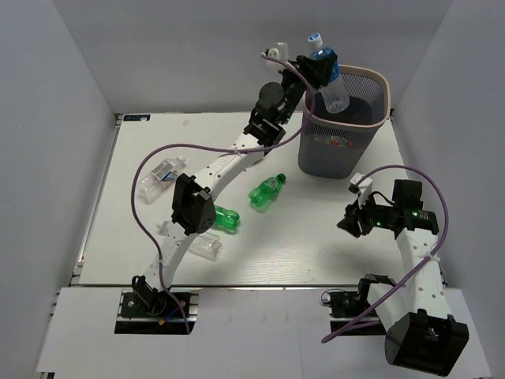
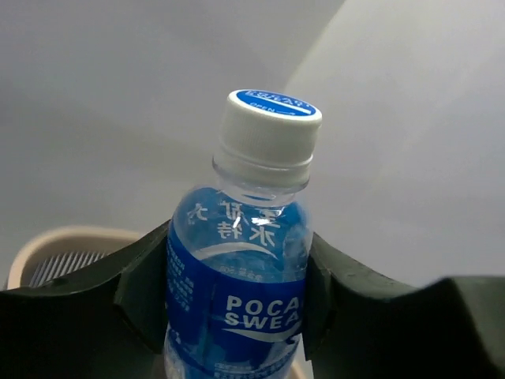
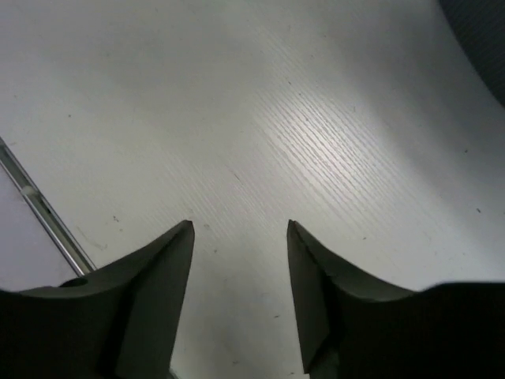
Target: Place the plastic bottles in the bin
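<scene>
My left gripper (image 1: 319, 71) is opening around the blue-labelled bottle (image 1: 330, 83) above the far left part of the bin's beige rim (image 1: 377, 77), white cap up. In the left wrist view the bottle (image 2: 245, 268) sits between the fingers (image 2: 142, 292), with the rim (image 2: 59, 238) below left. The dark mesh bin (image 1: 341, 138) stands at the back right. Two green bottles (image 1: 267, 189) (image 1: 226, 219) lie mid-table. Clear bottles lie at the left (image 1: 162, 175) and near the left arm (image 1: 207, 246). My right gripper (image 1: 347, 221) (image 3: 241, 229) is open and empty above bare table.
The left arm (image 1: 229, 162) stretches diagonally across the table over the green bottles. White walls enclose the table on three sides. Something red and white (image 1: 341, 143) shows through the bin's mesh. The bin's dark wall (image 3: 483, 39) shows at the top right of the right wrist view.
</scene>
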`<state>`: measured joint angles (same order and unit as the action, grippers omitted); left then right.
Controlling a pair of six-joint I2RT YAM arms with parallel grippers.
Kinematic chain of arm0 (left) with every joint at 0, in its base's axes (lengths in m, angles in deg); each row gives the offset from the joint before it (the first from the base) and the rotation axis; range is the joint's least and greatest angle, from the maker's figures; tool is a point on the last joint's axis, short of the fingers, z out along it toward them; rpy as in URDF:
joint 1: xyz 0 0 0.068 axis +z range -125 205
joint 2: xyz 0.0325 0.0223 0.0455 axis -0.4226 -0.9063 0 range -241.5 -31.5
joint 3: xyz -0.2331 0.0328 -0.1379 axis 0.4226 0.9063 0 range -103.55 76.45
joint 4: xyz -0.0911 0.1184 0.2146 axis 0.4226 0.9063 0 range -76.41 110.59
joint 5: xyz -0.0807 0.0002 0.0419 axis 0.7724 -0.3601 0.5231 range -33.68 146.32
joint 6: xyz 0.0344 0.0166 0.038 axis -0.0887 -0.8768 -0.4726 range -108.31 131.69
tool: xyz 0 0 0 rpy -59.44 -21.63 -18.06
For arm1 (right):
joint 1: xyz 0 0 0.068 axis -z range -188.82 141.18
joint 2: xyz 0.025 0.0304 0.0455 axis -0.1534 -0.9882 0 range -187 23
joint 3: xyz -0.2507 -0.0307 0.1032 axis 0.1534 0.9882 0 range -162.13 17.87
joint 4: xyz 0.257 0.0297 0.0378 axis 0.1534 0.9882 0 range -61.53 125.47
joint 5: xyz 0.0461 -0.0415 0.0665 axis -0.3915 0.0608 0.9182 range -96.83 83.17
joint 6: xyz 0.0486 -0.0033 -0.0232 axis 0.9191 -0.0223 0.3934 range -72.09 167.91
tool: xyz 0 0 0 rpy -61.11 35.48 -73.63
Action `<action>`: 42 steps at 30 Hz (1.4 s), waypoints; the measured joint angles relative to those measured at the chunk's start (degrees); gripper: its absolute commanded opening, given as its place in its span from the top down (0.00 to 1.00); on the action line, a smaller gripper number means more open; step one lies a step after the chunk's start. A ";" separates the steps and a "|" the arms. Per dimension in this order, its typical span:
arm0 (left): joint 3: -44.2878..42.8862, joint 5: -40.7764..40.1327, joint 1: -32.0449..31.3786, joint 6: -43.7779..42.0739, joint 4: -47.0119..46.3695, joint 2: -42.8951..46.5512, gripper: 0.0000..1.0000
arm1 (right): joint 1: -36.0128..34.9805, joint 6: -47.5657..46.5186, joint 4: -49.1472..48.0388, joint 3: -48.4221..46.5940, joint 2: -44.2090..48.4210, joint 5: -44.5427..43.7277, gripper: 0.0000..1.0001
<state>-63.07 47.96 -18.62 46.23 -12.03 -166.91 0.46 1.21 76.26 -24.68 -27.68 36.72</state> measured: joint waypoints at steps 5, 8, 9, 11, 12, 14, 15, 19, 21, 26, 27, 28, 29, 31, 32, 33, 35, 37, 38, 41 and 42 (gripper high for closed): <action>0.55 -1.60 0.00 0.92 1.73 -4.76 0.00 | -0.02 0.00 -1.31 0.39 0.11 1.38 0.10; 0.55 -1.57 0.00 0.46 2.62 -5.33 0.00 | -0.39 -1.90 -2.97 1.18 0.00 5.09 0.10; 0.55 -1.44 0.02 -0.02 2.58 -5.16 0.00 | -0.76 -2.73 -3.91 1.62 -0.22 6.71 0.10; 0.94 -0.48 0.00 -1.40 2.89 -3.91 0.00 | -1.95 -5.53 -6.19 2.32 -1.27 9.18 0.10; 1.86 0.31 0.00 -2.38 3.32 -2.60 0.00 | -2.75 -7.76 -7.50 2.38 -2.29 10.27 0.10; 7.21 1.90 0.00 -5.27 4.55 2.86 0.00 | -4.74 -12.26 -9.94 2.25 -5.42 11.93 0.10; 11.41 2.54 0.00 -7.04 6.19 7.04 0.00 | -6.08 -15.45 -10.86 1.95 -7.65 12.44 0.10; 28.68 -0.07 -0.59 -14.84 16.04 28.52 0.00 | -13.64 -27.69 -11.45 -3.45 -17.55 12.04 0.13; 37.20 -4.68 -1.14 -15.63 24.55 41.70 0.00 | -17.62 -33.92 -12.02 -8.63 -23.45 11.28 0.13; 57.37 -15.17 -1.51 -5.57 45.77 71.19 0.00 | -27.36 -46.73 -13.94 -19.47 -35.08 7.15 0.10; 60.76 -16.35 -1.36 -2.38 49.46 74.66 0.00 | -29.33 -48.63 -14.01 -21.55 -37.11 6.05 0.10; 64.54 -17.40 -1.18 1.20 53.46 77.81 0.00 | -30.86 -50.18 -14.23 -23.50 -39.06 4.74 0.10; 68.13 -17.90 -1.20 4.63 57.94 79.76 0.00 | -32.52 -51.78 -13.92 -25.75 -41.33 3.52 0.10; 73.99 -18.18 -1.20 12.09 65.92 80.59 0.00 | -35.10 -54.27 -13.55 -30.47 -45.86 1.31 0.10; 76.26 -18.14 -1.20 15.50 69.64 80.08 0.00 | -36.48 -55.15 -13.18 -32.74 -48.09 0.22 0.10; 78.42 -17.94 -1.20 19.12 73.44 79.01 0.00 | -37.62 -55.87 -13.20 -34.60 -50.07 -0.61 0.10; 81.18 -17.22 -1.22 24.68 79.34 77.64 0.00 | -39.36 -57.02 -12.90 -37.13 -53.27 -2.51 0.10; 82.12 -16.31 -1.22 29.31 84.02 77.96 0.00 | -41.07 -57.94 -11.21 -39.30 -56.41 -4.09 0.10; 82.12 -16.09 -1.22 30.73 85.18 78.51 0.00 | -41.88 -58.42 -10.12 -40.54 -58.12 -4.94 0.10; 82.07 -15.87 -1.22 33.94 88.13 80.89 0.00 | -43.58 -59.25 -6.56 -44.52 -62.95 -6.95 0.10; 82.05 -15.85 -1.22 34.53 89.11 81.48 0.00 | -44.04 -59.39 -5.75 -45.35 -64.11 -7.61 0.10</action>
<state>18.98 32.12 -19.84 80.77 77.08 -85.43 -43.59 -58.17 70.52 -70.03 -91.78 29.11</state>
